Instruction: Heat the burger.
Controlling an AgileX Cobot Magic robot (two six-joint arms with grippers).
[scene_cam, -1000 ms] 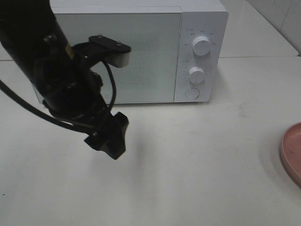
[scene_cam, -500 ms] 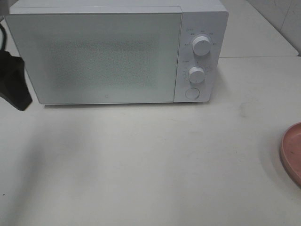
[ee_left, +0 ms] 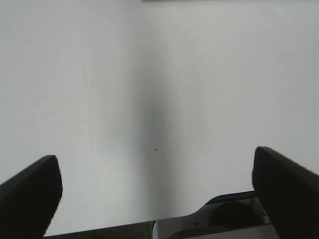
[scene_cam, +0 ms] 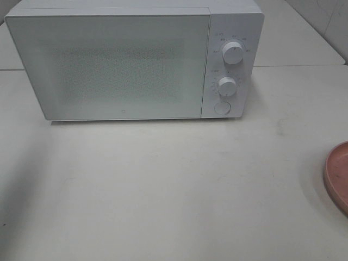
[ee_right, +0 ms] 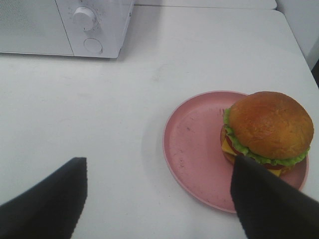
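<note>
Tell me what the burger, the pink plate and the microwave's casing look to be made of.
Burger: glossy, uniform bun and stiff lettuce frill suggest a plastic replica, though uncertain. Pink plate: matte, scuffed surface, likely plastic or melamine. Microwave casing: smooth white finish, painted metal or plastic; unclear which.

The burger (ee_right: 266, 132) appears only in the right wrist view, at the right of the frame, a little below the middle. It stands upright and whole. Its domed top bun is glossy and golden-brown, with a redder patch near the crown. Under the bun a frill of green lettuce runs around the edge, and below that show a corner of yellow cheese and a strip of red tomato. It sits on the right part of a pink plate (ee_right: 194, 149), close to the rim. Its lower left edge is partly hidden behind a dark tool finger (ee_right: 264, 204).
</note>
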